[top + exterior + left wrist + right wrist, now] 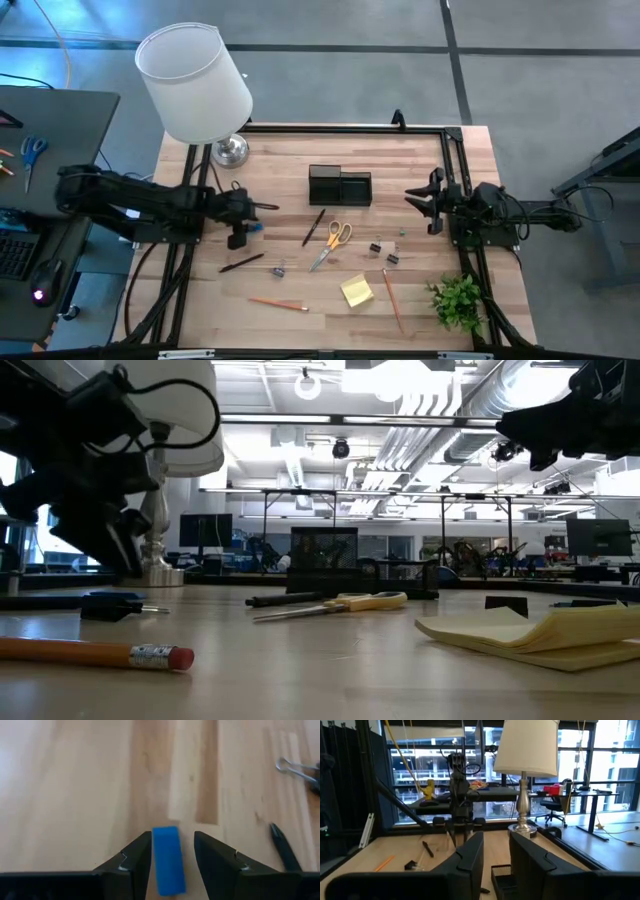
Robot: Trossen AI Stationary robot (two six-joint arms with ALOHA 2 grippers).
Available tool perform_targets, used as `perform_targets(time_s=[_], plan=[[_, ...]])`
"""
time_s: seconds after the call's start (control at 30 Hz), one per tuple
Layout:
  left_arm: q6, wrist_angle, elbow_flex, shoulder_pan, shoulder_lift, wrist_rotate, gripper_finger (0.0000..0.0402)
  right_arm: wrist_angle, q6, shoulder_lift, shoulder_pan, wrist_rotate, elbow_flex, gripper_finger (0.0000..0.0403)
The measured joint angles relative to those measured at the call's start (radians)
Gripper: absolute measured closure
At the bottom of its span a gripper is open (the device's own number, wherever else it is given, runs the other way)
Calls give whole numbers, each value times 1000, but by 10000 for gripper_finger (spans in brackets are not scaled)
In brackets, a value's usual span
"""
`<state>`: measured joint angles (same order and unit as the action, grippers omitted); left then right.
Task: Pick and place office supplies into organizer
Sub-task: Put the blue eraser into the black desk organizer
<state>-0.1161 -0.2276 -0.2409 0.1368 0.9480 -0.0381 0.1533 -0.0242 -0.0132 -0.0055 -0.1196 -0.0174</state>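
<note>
My left gripper [172, 836] [246, 226] is open and tilted down over the table's left half. Its fingers stand on either side of a small blue eraser [167, 861] that lies flat on the wood. My right gripper [496, 840] [418, 198] is open, held level above the table's right side, with nothing between its fingers. The black organizer [340, 186] stands at the far middle. Yellow-handled scissors [335, 240], a yellow sticky-note pad [356, 290], orange pencils [278, 303] [392, 300], dark pens [314, 227] [242, 263] and binder clips [278, 268] [384, 250] lie scattered on the table.
A white-shaded lamp [195, 85] stands at the far left corner and a small green plant [458, 300] at the near right corner. Black frame rails [345, 127] run along the table's far edge and sides. Blue-handled scissors [32, 152] lie on a dark desk off the table's left.
</note>
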Motion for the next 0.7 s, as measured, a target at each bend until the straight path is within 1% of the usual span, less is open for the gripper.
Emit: perform_targets(time_s=[0.27, 0.47, 0.7], plan=[[-44, -6, 0, 0, 39, -13, 266, -17, 1, 0, 0, -19, 0, 313], [-65, 12, -1, -1, 112, 50, 266, -15, 1, 0, 0, -20, 0, 318], [-72, 33, -3, -1, 142, 72, 266, -15, 1, 0, 0, -21, 0, 320]])
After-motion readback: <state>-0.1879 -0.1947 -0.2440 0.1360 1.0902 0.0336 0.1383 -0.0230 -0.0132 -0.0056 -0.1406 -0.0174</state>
